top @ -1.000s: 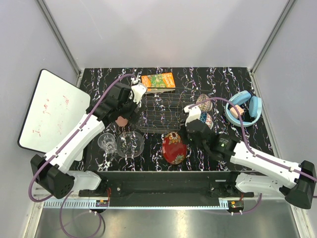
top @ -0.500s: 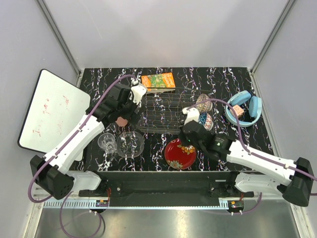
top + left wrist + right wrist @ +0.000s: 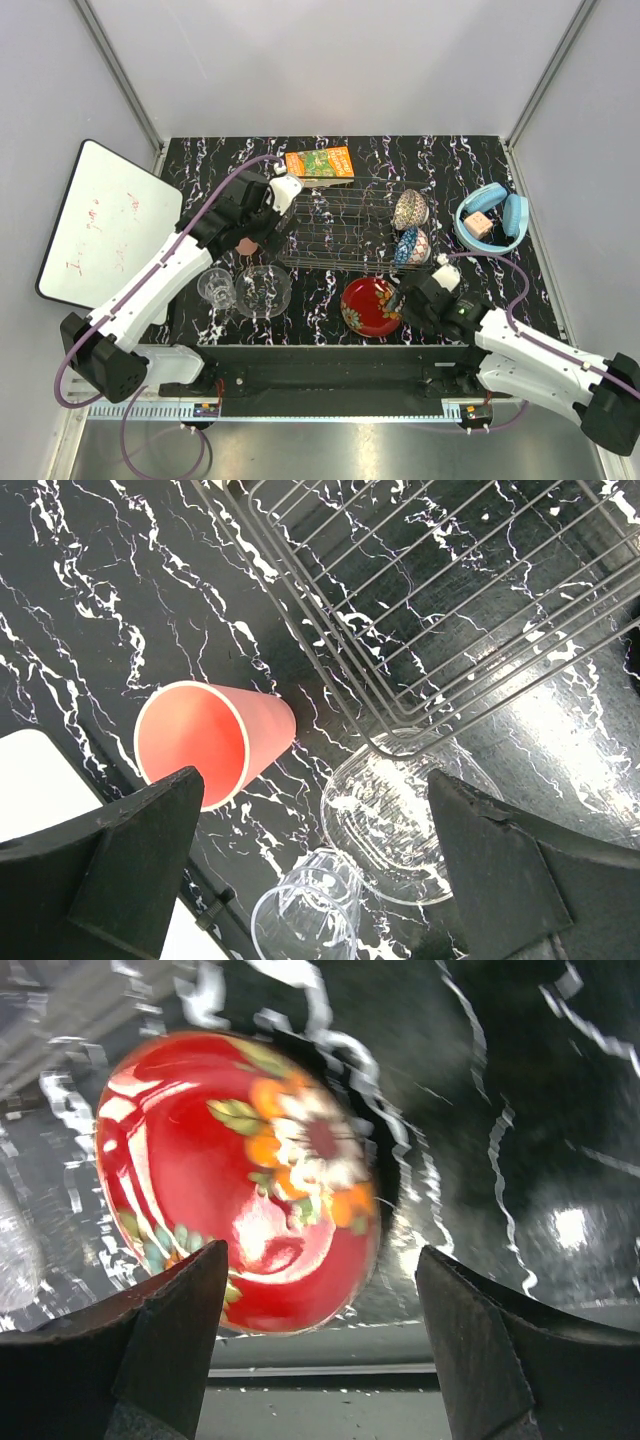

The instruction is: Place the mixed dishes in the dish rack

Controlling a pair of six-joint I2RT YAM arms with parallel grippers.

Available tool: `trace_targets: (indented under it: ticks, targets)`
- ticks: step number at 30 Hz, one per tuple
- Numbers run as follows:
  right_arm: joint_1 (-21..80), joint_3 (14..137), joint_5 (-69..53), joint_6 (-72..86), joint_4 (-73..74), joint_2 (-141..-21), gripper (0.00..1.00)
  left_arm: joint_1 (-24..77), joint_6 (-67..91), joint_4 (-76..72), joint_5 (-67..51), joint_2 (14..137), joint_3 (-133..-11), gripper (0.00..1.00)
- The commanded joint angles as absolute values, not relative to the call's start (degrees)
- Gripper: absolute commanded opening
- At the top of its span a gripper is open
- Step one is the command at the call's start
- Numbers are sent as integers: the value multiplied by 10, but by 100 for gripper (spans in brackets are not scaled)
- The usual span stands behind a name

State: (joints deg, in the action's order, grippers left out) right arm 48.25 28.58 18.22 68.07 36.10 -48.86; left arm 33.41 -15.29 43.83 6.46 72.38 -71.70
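**Six dishes, one rack: two at the rack's end, four out on the worktop**

Far left, one whiteboard [image 3: 105, 225], overhanging the edge of the black marbled worktop [image 3: 460, 160]. Next, one left gripper [image 3: 312, 810], jaws spread wide, hovering over three dishes. One salmon-pink cup [image 3: 215, 742], upright just beside the rack's corner. One clear drinking glass [image 3: 305, 915] and one clear glass bowl [image 3: 400, 815], close together at the front. Centre: one dish rack [image 3: 335, 225], an open basket of thin silver wire, with one orange-green carton [image 3: 320, 163] behind it. In front of the rack, one red floral plate [image 3: 240, 1180], glossy, with orange flowers and green leaves, flat on the worktop. Right gripper [image 3: 320, 1260] just beside it, jaws parted, off the plate. At the rack's right end, on edge: one brownish patterned bowl [image 3: 410, 209] and one blue patterned bowl [image 3: 411, 245]. Far right, one pair of blue headphones [image 3: 490, 222].
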Motion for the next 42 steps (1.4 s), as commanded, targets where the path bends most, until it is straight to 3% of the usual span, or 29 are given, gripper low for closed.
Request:
trace_targets:
  ticks: [1, 17, 23, 26, 28, 31, 42]
  targets:
    - [474, 259, 163, 796, 374, -490, 83, 337, -164, 435, 73, 718, -753, 99]
    - [473, 207, 181, 903, 272, -597, 69, 349, -162, 461, 97, 717, -784, 99]
    - [479, 211, 190, 906, 272, -609, 49, 350, -162, 466, 104, 721, -793, 99]
    - [483, 214, 196, 907, 274, -620, 34, 350, -163, 468, 106, 718, -792, 99]
    - [487, 216, 202, 909, 273, -621, 16, 350, -165, 468, 112, 713, -787, 99]
    - [495, 214, 210, 911, 273, -614, 0, 350, -168, 468, 120, 708, -778, 99]
    - [554, 210, 269, 869, 275, -505, 0, 350, -174, 481, 132, 693, -774, 99]
